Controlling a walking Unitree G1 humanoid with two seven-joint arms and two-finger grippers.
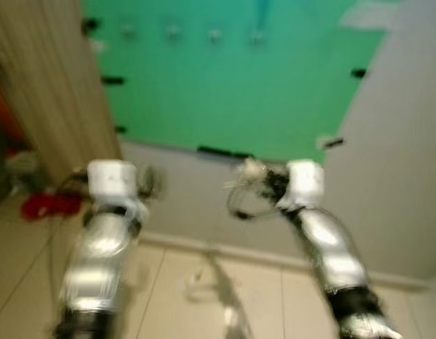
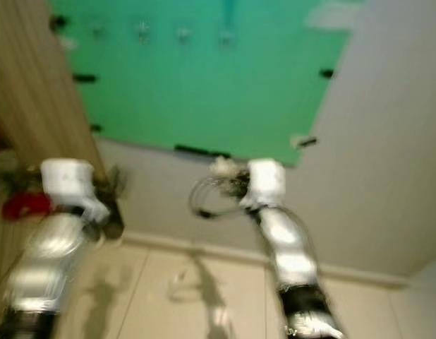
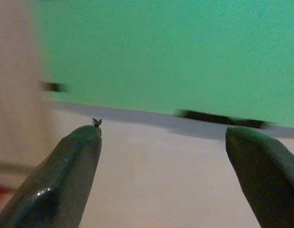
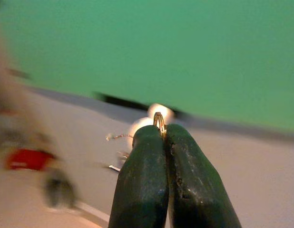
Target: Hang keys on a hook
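Note:
A green board (image 1: pixel 232 85) is taped to the wall ahead, with a row of small metal hooks (image 1: pixel 214 34) near its top. My right gripper (image 1: pixel 264 185) is raised below the board's lower edge, shut on the keys (image 4: pixel 159 121): a gold ring pokes out between the fingertips, with a pale fluffy charm (image 1: pixel 250 169) dangling. My left gripper (image 3: pixel 161 142) is held up at the same height, open and empty. Everything is blurred.
A wooden panel (image 1: pixel 52 92) stands at the left beside the board. A red object (image 1: pixel 49 205) lies on the floor at its foot. Grey wall (image 1: pixel 401 162) runs to the right, with tiled floor (image 1: pixel 204 289) below.

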